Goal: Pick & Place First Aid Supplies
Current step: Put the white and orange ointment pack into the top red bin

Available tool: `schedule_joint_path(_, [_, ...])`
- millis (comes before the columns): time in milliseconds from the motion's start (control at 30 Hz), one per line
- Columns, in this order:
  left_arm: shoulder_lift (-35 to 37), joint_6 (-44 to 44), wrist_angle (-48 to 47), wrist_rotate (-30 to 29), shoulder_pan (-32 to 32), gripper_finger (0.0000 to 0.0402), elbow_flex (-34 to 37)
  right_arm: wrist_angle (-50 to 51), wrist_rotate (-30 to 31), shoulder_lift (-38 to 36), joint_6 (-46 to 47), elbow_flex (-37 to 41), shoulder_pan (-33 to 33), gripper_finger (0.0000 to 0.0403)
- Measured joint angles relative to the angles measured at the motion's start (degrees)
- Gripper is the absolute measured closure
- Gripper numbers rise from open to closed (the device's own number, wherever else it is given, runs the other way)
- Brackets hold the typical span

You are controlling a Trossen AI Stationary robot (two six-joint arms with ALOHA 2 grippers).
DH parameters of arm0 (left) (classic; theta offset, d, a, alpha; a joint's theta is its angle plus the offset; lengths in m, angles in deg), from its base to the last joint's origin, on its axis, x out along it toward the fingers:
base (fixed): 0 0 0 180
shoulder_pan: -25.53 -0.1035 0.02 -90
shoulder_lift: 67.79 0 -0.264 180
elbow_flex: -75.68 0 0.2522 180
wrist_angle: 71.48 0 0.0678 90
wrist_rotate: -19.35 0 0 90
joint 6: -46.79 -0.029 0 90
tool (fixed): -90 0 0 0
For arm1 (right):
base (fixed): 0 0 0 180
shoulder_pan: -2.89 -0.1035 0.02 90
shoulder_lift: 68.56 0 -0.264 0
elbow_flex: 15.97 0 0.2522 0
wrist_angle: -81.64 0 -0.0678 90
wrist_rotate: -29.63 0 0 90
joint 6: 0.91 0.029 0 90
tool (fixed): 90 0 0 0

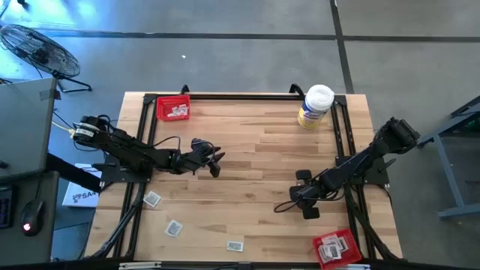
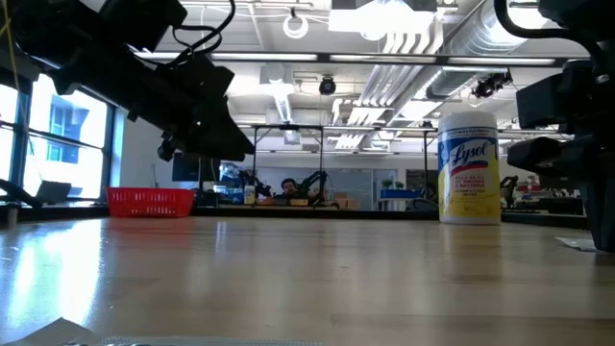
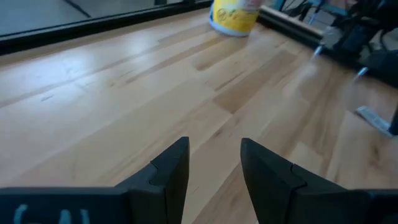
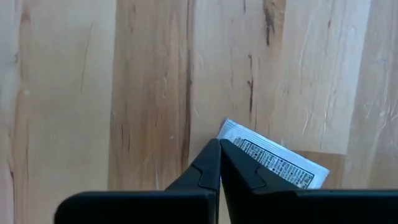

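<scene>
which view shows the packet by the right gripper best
The right wrist view: the small flat white packet with dark print lies by the right gripper's shut fingers on the wooden table. The high view shows only that gripper; the packet is hidden. The other views miss it.

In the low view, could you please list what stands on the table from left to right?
Red tray → white-lidded yellow Lysol tub.
</scene>
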Motion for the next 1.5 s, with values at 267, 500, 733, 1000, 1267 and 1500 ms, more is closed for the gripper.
schedule_joint_path(267, [0.0, -1.0, 0.5, 0.7, 0.0, 0.0259, 0.0, 0.5, 2.3, -3.6, 2.7, -3.1, 0.0, 0.0402])
schedule_joint_path(500, [0.0, -1.0, 0.4, 0.9, 0.0, 0.0259, 0.0, 0.8, 2.3, -5.7, 2.8, -3.8, 0.0, 0.0398])
schedule_joint_path(733, [0.0, -1.0, 0.4, 1.1, 0.0, 0.0259, 0.0, 2.8, -2.2, -5.8, 1.4, -2.1, 0.0, 0.0339])
schedule_joint_path(1000, [0.0, -0.9, 0.4, 1.0, 0.0, 0.0259, 0.0, -0.4, -0.6, -5.8, -2.8, 1.7, 0.0, 0.0279])
schedule_joint_path(1267, [0.0, -0.9, 0.4, 0.8, -0.1, 0.0259, 0.0, -3.8, -0.2, -6.0, -4.9, 3.4, 0.1, 0.0303])
schedule_joint_path(1500, [0.0, -0.9, 0.3, 0.6, -0.1, 0.0259, 0.0, -3.9, 0.7, -5.9, -4.9, 1.3, 0.1, 0.0322])
